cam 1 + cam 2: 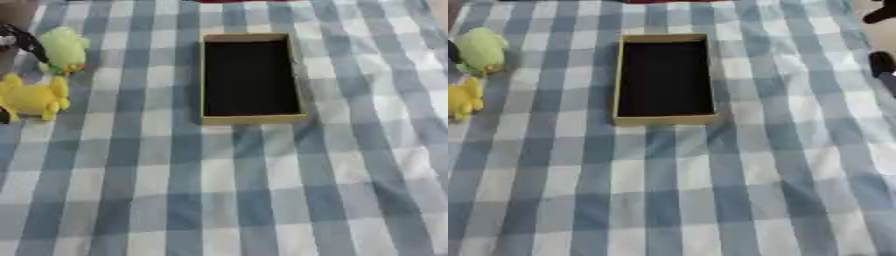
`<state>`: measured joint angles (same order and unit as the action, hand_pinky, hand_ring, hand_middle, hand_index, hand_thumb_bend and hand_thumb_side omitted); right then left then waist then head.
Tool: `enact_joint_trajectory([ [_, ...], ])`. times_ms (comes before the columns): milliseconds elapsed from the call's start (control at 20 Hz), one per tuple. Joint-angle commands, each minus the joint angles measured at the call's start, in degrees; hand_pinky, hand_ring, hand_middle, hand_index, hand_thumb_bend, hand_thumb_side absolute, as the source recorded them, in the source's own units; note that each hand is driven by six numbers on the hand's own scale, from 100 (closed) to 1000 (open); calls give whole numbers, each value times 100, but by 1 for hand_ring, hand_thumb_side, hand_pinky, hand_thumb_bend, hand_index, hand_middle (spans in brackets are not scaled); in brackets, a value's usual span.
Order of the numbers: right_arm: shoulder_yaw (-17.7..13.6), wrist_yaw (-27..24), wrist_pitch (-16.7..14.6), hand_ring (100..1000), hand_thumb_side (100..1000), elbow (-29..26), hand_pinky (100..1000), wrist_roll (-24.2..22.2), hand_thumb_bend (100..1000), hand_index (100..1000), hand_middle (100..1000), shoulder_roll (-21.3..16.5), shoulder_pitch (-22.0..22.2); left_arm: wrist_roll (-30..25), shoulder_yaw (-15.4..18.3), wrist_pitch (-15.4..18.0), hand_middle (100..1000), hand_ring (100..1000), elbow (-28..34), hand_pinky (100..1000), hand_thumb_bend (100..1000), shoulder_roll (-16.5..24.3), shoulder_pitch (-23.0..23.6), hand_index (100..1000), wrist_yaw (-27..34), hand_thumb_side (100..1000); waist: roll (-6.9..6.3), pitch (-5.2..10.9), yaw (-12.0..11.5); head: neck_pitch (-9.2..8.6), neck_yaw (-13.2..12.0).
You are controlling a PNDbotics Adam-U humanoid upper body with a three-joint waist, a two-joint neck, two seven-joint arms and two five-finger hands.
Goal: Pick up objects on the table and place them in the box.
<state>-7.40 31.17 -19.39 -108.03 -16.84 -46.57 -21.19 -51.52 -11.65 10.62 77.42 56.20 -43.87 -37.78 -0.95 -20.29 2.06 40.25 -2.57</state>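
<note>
A shallow box (251, 119) with a tan rim and a black inside lies open in the upper middle of the checked cloth, with nothing in it. At the far left sits a pale green plush toy (63, 49), and just below it a yellow plush toy (35, 98). My left hand (21, 41) shows as a black shape at the left edge, against the green toy's left side. Only a dark part of my right hand (882, 65) shows at the right edge of the right eye view, well away from the box.
A blue and white checked cloth (227, 190) covers the table. Another dark shape (880, 13) sits at the top right corner, off the cloth's edge. A dark red strip (236, 1) lies along the far edge.
</note>
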Motion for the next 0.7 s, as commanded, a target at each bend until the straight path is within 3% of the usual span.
enact_joint_trajectory([
  [50,-86,13,3,834,100,-58,743,-40,100,815,856,-100,-73,-14,23,-103,912,929,96,876,804,189,-35,892,-1,100,1,102,10,-29,16],
  [700,-98,-22,13,833,116,-54,741,-162,100,815,855,-31,-92,364,-98,-432,885,911,-132,848,793,-2,-122,866,-424,100,20,84,33,-33,-106],
])
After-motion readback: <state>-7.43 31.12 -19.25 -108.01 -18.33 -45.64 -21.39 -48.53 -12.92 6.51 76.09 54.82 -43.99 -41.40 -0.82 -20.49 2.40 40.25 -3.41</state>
